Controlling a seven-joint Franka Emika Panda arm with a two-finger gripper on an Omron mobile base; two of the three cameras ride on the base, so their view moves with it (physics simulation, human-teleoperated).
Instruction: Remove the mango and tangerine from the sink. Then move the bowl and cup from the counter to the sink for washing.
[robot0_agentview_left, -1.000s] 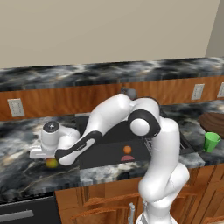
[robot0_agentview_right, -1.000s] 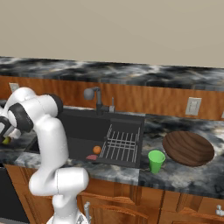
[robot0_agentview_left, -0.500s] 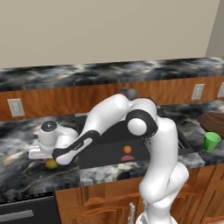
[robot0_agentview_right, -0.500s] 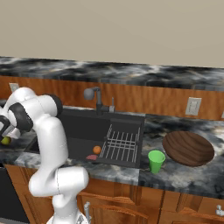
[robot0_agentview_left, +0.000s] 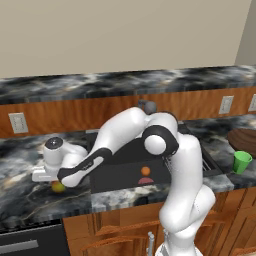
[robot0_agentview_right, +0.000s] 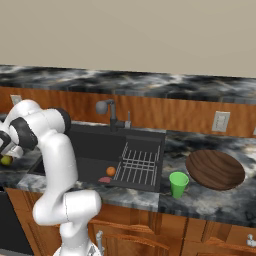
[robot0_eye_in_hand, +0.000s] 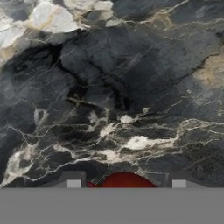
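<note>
My gripper (robot0_agentview_left: 56, 183) reaches low over the marble counter left of the sink (robot0_agentview_left: 120, 165) and is shut on the mango (robot0_agentview_left: 59, 187), whose yellow-green side peeks out under the hand. In the hand view the mango's red top (robot0_eye_in_hand: 124, 179) sits between my two fingertips (robot0_eye_in_hand: 73, 183), right above the counter. The tangerine (robot0_agentview_right: 110, 171) lies on the sink floor by the wire rack (robot0_agentview_right: 137, 162). Right of the sink, the green cup (robot0_agentview_right: 177, 184) stands near the front edge, with the wooden bowl (robot0_agentview_right: 215, 169) behind it.
A flat reddish thing (robot0_agentview_right: 105, 179) lies beside the tangerine in the basin. The dark faucet (robot0_agentview_right: 111, 112) rises at the sink's back edge. Wall outlets (robot0_agentview_left: 18, 122) sit on the wooden backsplash. The counter's front edge runs just before the hand.
The hand with the mango has edged slightly left over the counter. Tangerine, cup and bowl have stayed put.
</note>
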